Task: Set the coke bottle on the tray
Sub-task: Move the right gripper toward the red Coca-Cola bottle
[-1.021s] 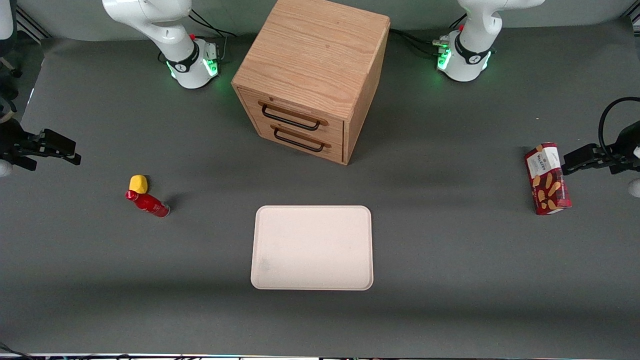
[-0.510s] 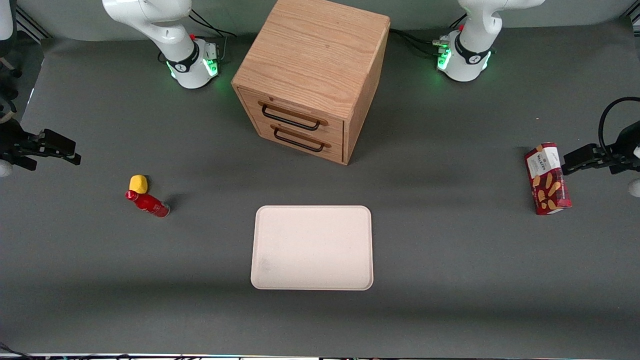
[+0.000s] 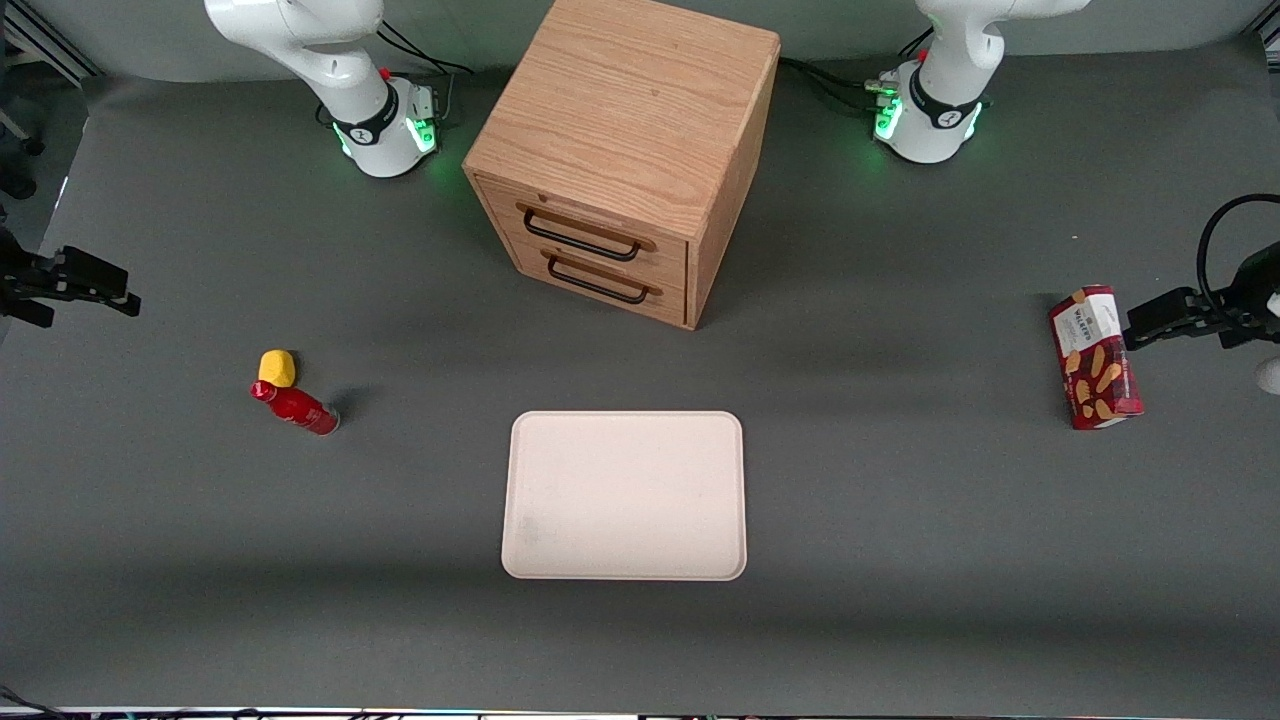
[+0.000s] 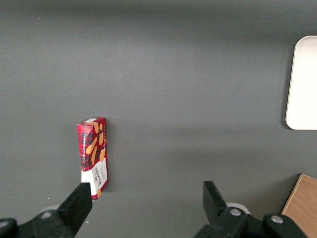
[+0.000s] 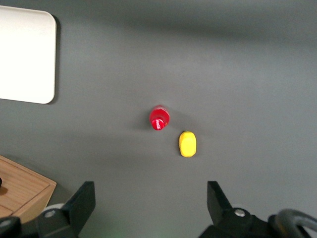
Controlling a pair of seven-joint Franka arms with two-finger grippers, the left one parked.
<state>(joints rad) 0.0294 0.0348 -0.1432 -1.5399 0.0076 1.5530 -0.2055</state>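
The coke bottle, small and all red, stands upright on the grey table; the right wrist view looks straight down on its cap. The tray, a pale cream rectangle, lies flat nearer the table's middle, with nothing on it; one of its corners shows in the right wrist view. My right gripper hangs high over the working arm's end of the table, apart from the bottle and farther from the front camera than it. Its fingers stand wide open, with only bare table showing between them.
A yellow lump sits right beside the bottle, slightly farther from the front camera, also. A wooden two-drawer cabinet stands farther back than the tray. A red biscuit box lies toward the parked arm's end.
My right gripper has shifted outward toward the working arm's end of the table and a little farther from the front camera. Bottle, lump and tray have not moved.
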